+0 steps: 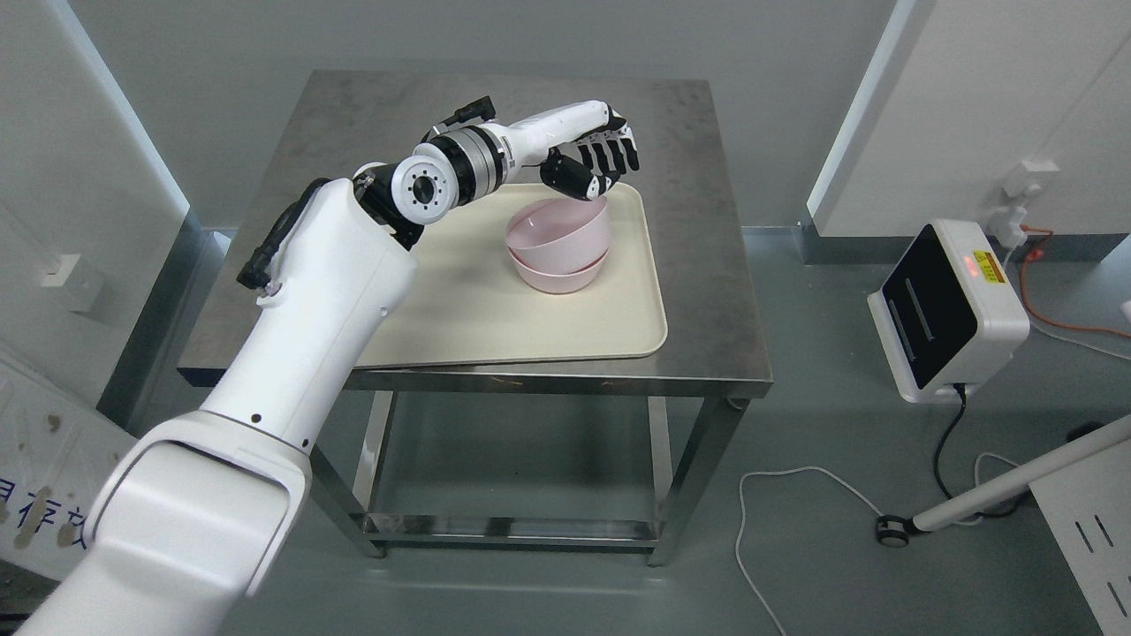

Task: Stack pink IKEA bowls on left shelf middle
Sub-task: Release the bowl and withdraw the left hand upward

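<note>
My left hand (590,163), black fingers curled, hovered just above the far rim of the upper pink bowl (559,231), tilted inside a second smooth round bowl (557,276) on the matte beige tray (495,309) atop the brushed steel desk (707,265).

Steel table (707,265) bearing a cream tray (495,309), seemingly flat.

Head camera looks steeply down onto the table (707,291).

Pink bowls (558,240), cream tray (495,309), grey, seemingly mottled table (707,265).
</note>
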